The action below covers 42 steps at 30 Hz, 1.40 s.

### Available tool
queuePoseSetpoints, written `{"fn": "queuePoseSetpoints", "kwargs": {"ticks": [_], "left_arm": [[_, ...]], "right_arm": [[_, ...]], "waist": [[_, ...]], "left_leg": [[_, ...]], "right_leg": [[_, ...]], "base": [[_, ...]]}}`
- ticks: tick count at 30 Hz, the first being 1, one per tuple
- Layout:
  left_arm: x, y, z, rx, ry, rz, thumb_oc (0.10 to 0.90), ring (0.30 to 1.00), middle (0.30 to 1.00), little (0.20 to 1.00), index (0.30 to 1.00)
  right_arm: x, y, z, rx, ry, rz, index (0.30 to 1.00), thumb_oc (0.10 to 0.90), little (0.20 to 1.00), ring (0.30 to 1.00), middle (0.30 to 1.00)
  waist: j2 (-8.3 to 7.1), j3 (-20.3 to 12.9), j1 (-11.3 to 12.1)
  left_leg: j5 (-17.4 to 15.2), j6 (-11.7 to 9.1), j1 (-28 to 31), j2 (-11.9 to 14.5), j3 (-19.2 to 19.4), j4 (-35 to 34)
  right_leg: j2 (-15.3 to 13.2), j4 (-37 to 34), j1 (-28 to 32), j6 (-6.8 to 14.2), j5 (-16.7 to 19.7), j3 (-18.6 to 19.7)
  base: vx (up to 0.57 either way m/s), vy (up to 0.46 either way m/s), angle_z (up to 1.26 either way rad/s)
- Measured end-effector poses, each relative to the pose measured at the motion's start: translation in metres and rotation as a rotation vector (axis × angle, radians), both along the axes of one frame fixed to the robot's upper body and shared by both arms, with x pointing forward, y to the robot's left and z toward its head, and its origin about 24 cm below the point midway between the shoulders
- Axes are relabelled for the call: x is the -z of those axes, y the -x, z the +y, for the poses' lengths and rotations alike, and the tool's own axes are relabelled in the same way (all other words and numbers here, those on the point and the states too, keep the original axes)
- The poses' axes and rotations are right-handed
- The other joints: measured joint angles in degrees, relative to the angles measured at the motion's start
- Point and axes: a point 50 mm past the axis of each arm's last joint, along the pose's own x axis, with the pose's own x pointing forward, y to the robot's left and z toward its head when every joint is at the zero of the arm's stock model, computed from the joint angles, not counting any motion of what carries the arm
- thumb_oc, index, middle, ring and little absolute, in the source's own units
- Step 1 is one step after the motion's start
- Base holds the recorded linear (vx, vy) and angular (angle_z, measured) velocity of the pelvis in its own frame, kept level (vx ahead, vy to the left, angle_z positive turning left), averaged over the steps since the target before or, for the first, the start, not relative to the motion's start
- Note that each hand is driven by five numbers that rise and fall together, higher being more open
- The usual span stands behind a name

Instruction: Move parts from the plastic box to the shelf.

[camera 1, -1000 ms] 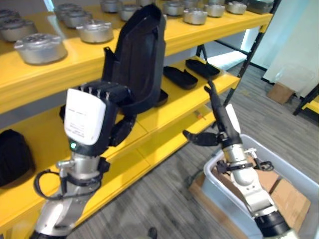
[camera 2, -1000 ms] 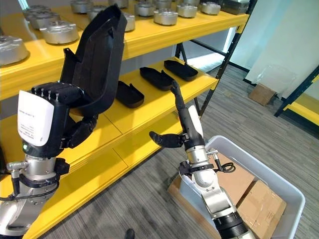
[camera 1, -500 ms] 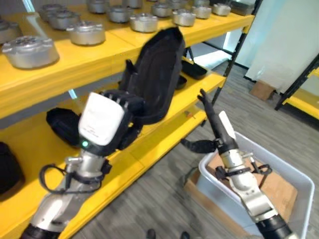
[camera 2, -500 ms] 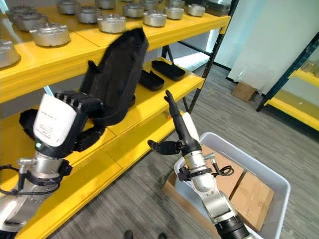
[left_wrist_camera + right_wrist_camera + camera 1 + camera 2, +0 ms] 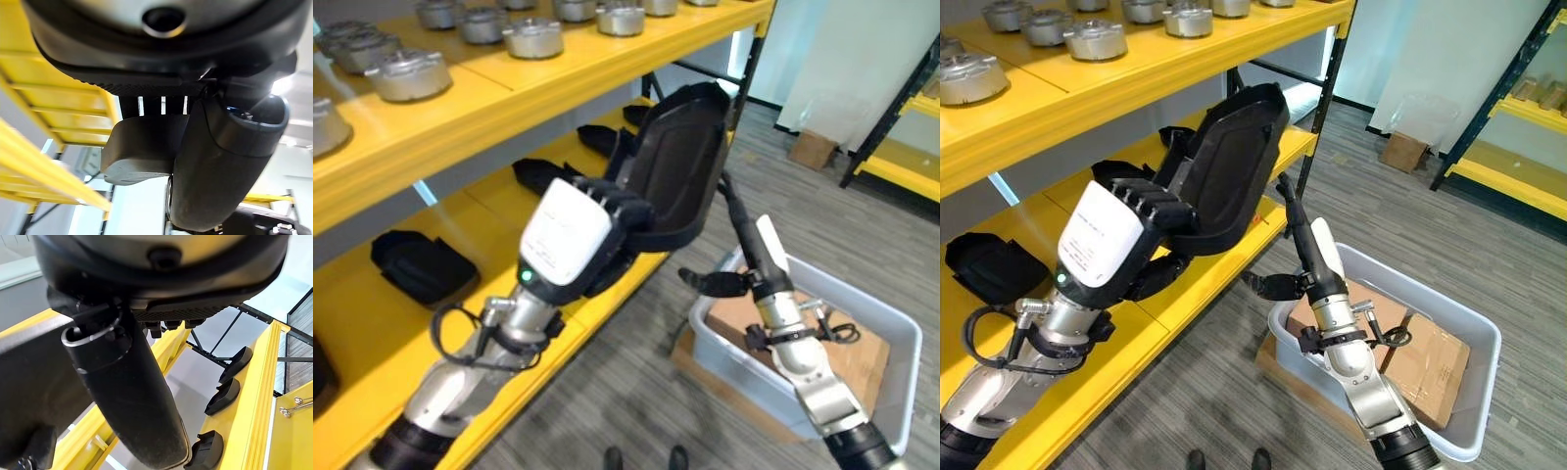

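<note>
My left robot hand (image 5: 570, 235) grips a black part (image 5: 677, 168) raised toward the shelf (image 5: 489, 103); my right robot hand (image 5: 749, 247), fingers straight, is above the box (image 5: 901, 345).

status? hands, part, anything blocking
Left hand shut on black part, held up before the yellow shelf. Right hand open, empty, above plastic box. Black parts already on shelf.

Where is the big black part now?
The black part is in the left hand, held up before the yellow shelf, left of the open right hand.
</note>
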Motion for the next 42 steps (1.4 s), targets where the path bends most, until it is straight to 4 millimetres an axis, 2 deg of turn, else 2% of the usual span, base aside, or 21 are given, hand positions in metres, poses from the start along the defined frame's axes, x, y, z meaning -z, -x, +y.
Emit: {"fn": "queuePoseSetpoints", "kwargs": {"ticks": [5,11,15,21,25,28,29,30,31,32,33,34,36,37,38,39,40,42], "left_arm": [[0.008,0.001,-0.007,0.03,-0.01,0.045,0.4,0.3,0.3,0.3,0.3],[0.019,0.004,-0.004,0.022,-0.012,0.092,0.4,0.3,0.3,0.3,0.3],[0.047,0.003,0.013,-0.071,-0.027,0.217,0.4,0.3,0.3,0.3,0.3],[0.082,0.009,0.043,-0.245,-0.061,0.389,0.4,0.3,0.3,0.3,0.3],[0.085,0.014,0.058,-0.317,-0.062,0.402,0.4,0.3,0.3,0.3,0.3],[0.081,0.013,0.064,-0.343,-0.068,0.385,0.4,0.3,0.3,0.3,0.3],[0.077,0.01,0.065,-0.35,-0.059,0.361,0.4,0.3,0.3,0.3,0.3],[0.075,0.01,0.065,-0.35,-0.058,0.351,0.4,0.3,0.3,0.3,0.3],[0.069,0.008,0.066,-0.349,-0.055,0.313,0.4,0.3,0.3,0.3,0.3],[0.065,0.007,0.068,-0.355,-0.055,0.292,0.4,0.3,0.3,0.3,0.3],[0.062,0.006,0.071,-0.368,-0.067,0.272,0.4,0.3,0.3,0.3,0.3],[0.061,0.006,0.072,-0.377,-0.07,0.261,0.4,0.3,0.3,0.3,0.3],[0.061,0.006,0.072,-0.38,-0.071,0.256,0.4,0.3,0.3,0.3,0.3],[0.06,0.005,0.071,-0.371,-0.072,0.249,0.4,0.3,0.3,0.3,0.3],[0.057,0.003,0.068,-0.359,-0.055,0.23,0.4,0.3,0.3,0.3,0.3],[0.054,0.003,0.065,-0.35,-0.038,0.215,0.4,0.3,0.3,0.3,0.3],[0.052,0.003,0.064,-0.347,-0.032,0.201,0.4,0.3,0.3,0.3,0.3],[0.043,-0.001,0.063,-0.341,-0.022,0.159,0.4,0.3,0.3,0.3,0.3]], "right_arm": [[0.005,0.003,-0.002,0.01,-0.001,0.02,1.0,0.9,1.0,1.0,1.0],[0.009,0.006,-0.01,0.041,-0.004,0.033,1.0,0.9,1.0,1.0,1.0],[0.009,0.006,-0.012,0.048,-0.001,0.035,1.0,0.9,1.0,1.0,1.0],[0.008,0.006,-0.013,0.046,0.0,0.03,1.0,0.9,1.0,1.0,1.0],[0.008,0.006,-0.013,0.047,0.0,0.026,1.0,0.9,1.0,1.0,1.0],[0.007,0.006,-0.014,0.046,0.001,0.024,1.0,0.9,1.0,1.0,1.0],[0.006,0.006,-0.016,0.05,0.013,0.015,1.0,0.9,1.0,1.0,1.0],[0.006,0.006,-0.017,0.05,0.02,0.012,1.0,0.9,1.0,1.0,1.0],[0.002,0.006,-0.022,0.059,0.051,-0.003,1.0,0.9,1.0,1.0,1.0],[0.0,0.005,-0.025,0.07,0.053,-0.012,1.0,0.9,1.0,1.0,1.0],[-0.002,0.005,-0.028,0.083,0.048,-0.02,1.0,0.9,1.0,1.0,1.0],[-0.004,0.005,-0.031,0.1,0.048,-0.03,1.0,0.9,1.0,1.0,1.0],[-0.009,0.005,-0.038,0.132,0.052,-0.054,1.0,0.9,1.0,1.0,1.0],[-0.011,0.006,-0.046,0.17,0.052,-0.067,1.0,0.9,1.0,1.0,1.0],[-0.012,0.008,-0.053,0.212,0.048,-0.078,1.0,0.9,1.0,1.0,1.0],[-0.013,0.008,-0.057,0.239,0.05,-0.089,1.0,0.9,1.0,1.0,1.0],[-0.013,0.009,-0.058,0.257,0.044,-0.095,1.0,0.9,1.0,1.0,1.0],[-0.01,0.01,-0.057,0.261,0.043,-0.093,1.0,0.9,1.0,1.0,1.0]], "waist": [[0.21,-0.01,-0.5],[1.07,-0.51,-0.27],[1.24,-0.63,0.0],[1.25,-0.62,1.89],[1.36,-0.55,3.62],[1.73,-0.33,5.82],[2.06,0.04,5.67],[2.23,0.32,6.33],[0.52,1.65,5.73],[-0.88,2.47,5.11],[-1.87,3.02,4.68],[-1.78,3.1,4.27],[0.47,3.47,3.54],[1.88,3.59,2.21],[2.56,3.71,0.44],[3.16,3.68,0.4],[2.89,3.67,0.19],[2.44,3.63,0.13]], "left_leg": [[-0.59,-0.64,1.03,0.05,0.44,-0.11],[-0.98,-0.5,0.87,0.12,0.61,-0.31],[-0.91,-0.61,0.54,0.22,-0.31,-0.29],[0.18,-0.38,-0.37,0.12,-2.44,-0.06],[1.22,-1.02,-1.37,-0.14,-5.55,-0.04],[1.67,-1.41,-2.31,-0.42,-6.88,0.21],[1.04,-2.48,-4.1,-0.69,-8.71,1.12],[-0.02,-2.73,-4.92,-0.46,-8.22,1.35],[-4.83,-4.18,-6.39,0.71,-1.09,2.37],[-5.09,-3.29,-7.93,1.5,1.91,5.19],[-5.25,-3.71,-8.69,3.55,3.4,8.34],[-5.22,-4.3,-8.25,6.66,4.8,10.22],[-3.51,-4.42,-5.44,11.17,4.52,9.98],[-3.79,-6.28,-3.58,13.88,6.7,9.29],[-2.02,-6.8,-3.28,15.15,8.63,8.01],[-2.6,-8.66,-1.89,14.48,6.91,6.6],[-3.02,-9.06,-1.39,13.61,6.43,5.43],[-3.25,-8.46,-1.04,11.59,4.49,3.99]], "right_leg": [[0.01,-0.02,0.79,-0.02,0.01,0.71],[-0.05,-0.02,0.88,-0.04,0.01,1.09],[0.2,-0.03,0.93,-0.29,-0.19,0.06],[0.3,-0.05,0.98,-0.55,-0.75,-2.25],[0.31,-0.1,0.94,-0.63,-1.31,-5.27],[0.46,-0.01,1.05,-0.67,-1.41,-6.59],[0.28,0.05,0.82,-0.63,-1.96,-8.96],[0.29,0.04,0.77,-1.31,-1.3,-10.05],[-2.69,0.06,0.04,-1.97,-1.15,-14.62],[-4.45,0.09,-0.58,-2.42,-0.78,-16.28],[-5.67,0.12,-0.96,-2.5,-0.67,-17.68],[-5.92,0.15,-1.1,-2.26,-0.76,-18.21],[-5.98,1.31,-0.79,-1.15,-0.93,-19.26],[-6.89,2.39,-0.29,-0.18,-1.0,-20.98],[-7.92,3.72,0.14,0.61,-1.49,-22.32],[-8.35,4.64,0.05,1.65,-1.75,-21.97],[-9.42,4.59,0.33,1.88,-1.1,-21.99],[-10.97,4.87,0.26,0.88,0.8,-21.17]], "base": [[0.03,-0.043,-0.06],[0.01,-0.039,-0.03],[-0.01,-0.072,0.12],[-0.02,-0.065,0.19],[-0.07,-0.041,0.44],[-0.15,0.003,0.34],[-0.17,0.028,0.69],[-0.21,0.062,1.25],[-0.1,0.078,1.1],[-0.05,0.061,1.26],[-0.02,0.052,0.82],[0.0,0.071,0.71],[0.03,0.214,0.45],[0.05,0.244,0.73],[0.05,0.198,0.74],[0.04,0.146,0.65],[0.05,0.205,0.39],[0.1,0.229,0.47]]}}
